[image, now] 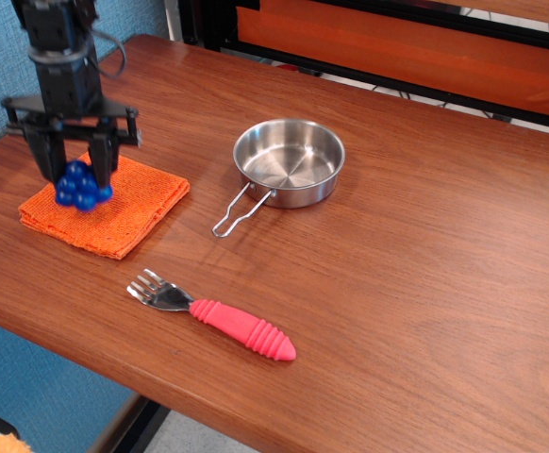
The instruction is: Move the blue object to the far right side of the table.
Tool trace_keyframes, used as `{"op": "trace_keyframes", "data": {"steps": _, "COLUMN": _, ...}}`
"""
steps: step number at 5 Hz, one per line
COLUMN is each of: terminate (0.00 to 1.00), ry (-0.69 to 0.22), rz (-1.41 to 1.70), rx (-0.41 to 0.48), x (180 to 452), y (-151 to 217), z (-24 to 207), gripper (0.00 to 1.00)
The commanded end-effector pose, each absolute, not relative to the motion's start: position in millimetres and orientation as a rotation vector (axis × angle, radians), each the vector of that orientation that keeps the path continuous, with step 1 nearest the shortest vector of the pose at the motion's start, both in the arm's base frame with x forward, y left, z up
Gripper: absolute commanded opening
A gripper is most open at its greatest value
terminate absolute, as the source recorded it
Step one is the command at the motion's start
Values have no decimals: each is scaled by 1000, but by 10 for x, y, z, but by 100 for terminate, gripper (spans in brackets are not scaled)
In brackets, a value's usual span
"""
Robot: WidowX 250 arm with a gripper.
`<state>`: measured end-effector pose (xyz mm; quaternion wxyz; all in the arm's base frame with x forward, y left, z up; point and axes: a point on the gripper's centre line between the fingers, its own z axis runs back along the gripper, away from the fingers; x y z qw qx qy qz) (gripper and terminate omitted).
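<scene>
Brown wood-grain table, blue wall at left. Steel pan sits mid-table; pink-handled fork lies nearer the front edge. My end effector is clamped on the blue object, above the orange cloth at far left.

Brown wood table w/ 3 things on it. Orange cloth at left, steel pan mid, pink-handled fork near front edge.
</scene>
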<state>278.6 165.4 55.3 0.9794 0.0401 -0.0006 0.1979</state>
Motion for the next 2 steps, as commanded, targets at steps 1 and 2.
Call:
{"op": "trace_keyframes", "data": {"steps": 1, "terminate": 0, "ry": -112, "rz": 348, "rx": 114, "x": 2758, "y": 1414, "z": 936, "gripper": 0}}
{"op": "trace_keyframes", "data": {"steps": 2, "terminate": 0, "ry": -144, "rz": 226, "rx": 99, "x": 2756, "y": 987, "z": 998, "gripper": 0}}
